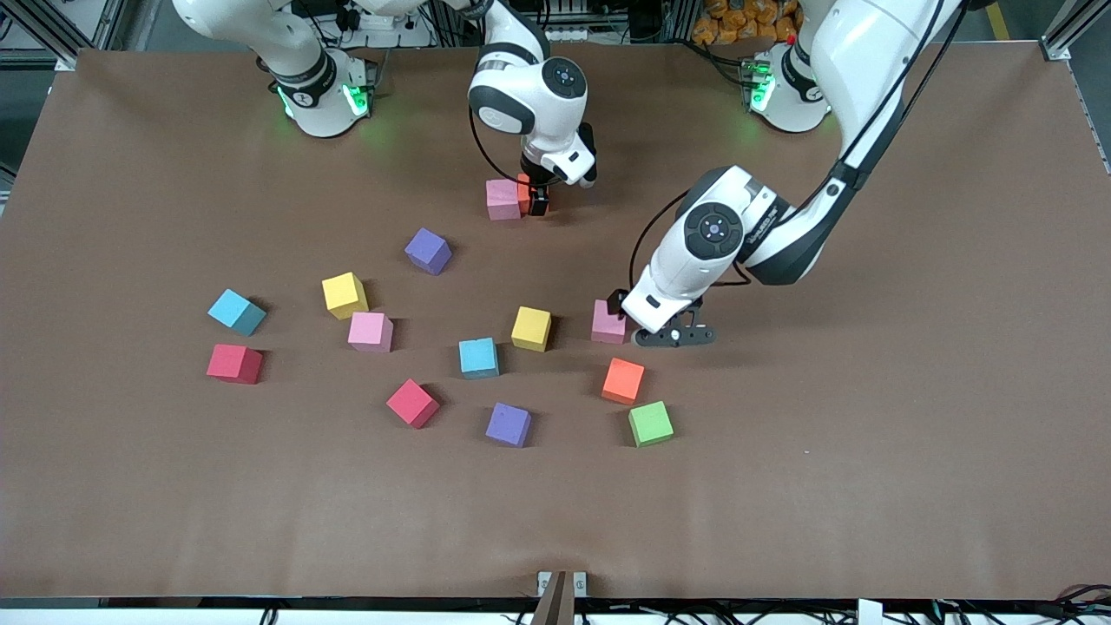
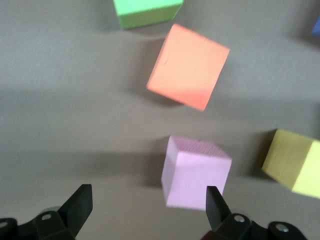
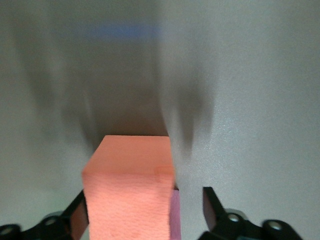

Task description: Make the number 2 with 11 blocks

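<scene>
An orange block (image 1: pixel 524 193) sits touching a pink block (image 1: pixel 502 200) on the tabletop (image 1: pixel 868 434), near the arms' bases; the right gripper (image 1: pixel 540 205) straddles the orange one with fingers spread, one finger (image 3: pixel 211 206) clearly off its face; the other blocks lie scattered nearer the front camera; among them a second pink block (image 1: pixel 608 322) lies just beside the left gripper (image 1: pixel 664 334), whose jaws stand wide and hold nothing; a second orange block (image 1: pixel 623 381) and a green block (image 1: pixel 650 424) lie nearer the camera than that.
</scene>
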Available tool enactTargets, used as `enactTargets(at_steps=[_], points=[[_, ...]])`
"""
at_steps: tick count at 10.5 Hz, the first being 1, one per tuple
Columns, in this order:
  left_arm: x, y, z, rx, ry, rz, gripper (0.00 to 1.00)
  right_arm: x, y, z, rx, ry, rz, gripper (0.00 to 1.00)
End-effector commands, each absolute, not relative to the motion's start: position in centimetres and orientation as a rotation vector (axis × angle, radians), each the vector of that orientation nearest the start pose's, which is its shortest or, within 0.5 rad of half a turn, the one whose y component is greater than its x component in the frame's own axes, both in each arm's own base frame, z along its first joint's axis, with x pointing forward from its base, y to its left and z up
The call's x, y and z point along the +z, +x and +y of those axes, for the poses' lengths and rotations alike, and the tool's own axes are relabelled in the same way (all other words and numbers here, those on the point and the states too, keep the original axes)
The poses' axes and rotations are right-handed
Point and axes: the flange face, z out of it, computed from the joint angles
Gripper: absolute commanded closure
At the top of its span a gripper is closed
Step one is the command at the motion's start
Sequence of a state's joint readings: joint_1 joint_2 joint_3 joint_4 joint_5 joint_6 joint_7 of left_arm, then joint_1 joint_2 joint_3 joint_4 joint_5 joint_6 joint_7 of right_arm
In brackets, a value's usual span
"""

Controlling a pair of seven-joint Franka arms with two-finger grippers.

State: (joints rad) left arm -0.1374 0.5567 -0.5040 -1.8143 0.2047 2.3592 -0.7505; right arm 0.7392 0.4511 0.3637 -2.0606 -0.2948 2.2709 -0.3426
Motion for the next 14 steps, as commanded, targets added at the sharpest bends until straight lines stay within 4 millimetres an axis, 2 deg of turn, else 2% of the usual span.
enactTargets(at_steps=[1, 2, 4, 7, 9, 10, 12, 13, 14], points=[[25.1, 54.9, -39.8, -0.081, -3.227, 0.098, 0.00, 21.2, 26.5, 50.3, -0.231, 2.063, 2.190, 0.00], [24.4, 54.2, -41.4, -0.101, -3.214, 0.143, 0.00, 21.2, 26.4, 50.4, -0.231, 2.063, 2.191, 0.00], [23.9, 53.8, -42.0, -0.115, -3.207, 0.171, 0.00, 21.6, 26.5, 50.3, -0.228, 2.068, 2.182, 0.00], [23.4, 52.8, -42.9, -0.120, -3.188, 0.239, 0.00, 24.9, 26.4, 50.4, -0.227, 2.095, 2.155, 0.00], [22.1, 52.6, -43.2, -0.117, -3.185, 0.253, 0.00, 27.2, 26.0, 50.4, -0.253, 2.139, 2.134, 0.00], [21.5, 52.2, -43.4, -0.104, -3.183, 0.263, 0.00, 28.6, 26.3, 50.0, -0.264, 2.167, 2.107, 0.00], [20.8, 51.8, -43.6, -0.106, -3.166, 0.297, 0.00, 31.9, 28.7, 47.6, -0.325, 2.274, 1.993, 0.00], [20.4, 51.6, -43.7, -0.100, -3.163, 0.304, 0.00, 33.2, 31.2, 45.5, -0.337, 2.332, 1.913, 0.00], [20.1, 51.5, -43.7, -0.100, -3.157, 0.317, 0.00, 33.7, 34.6, 42.8, -0.335, 2.403, 1.817, 0.00]])
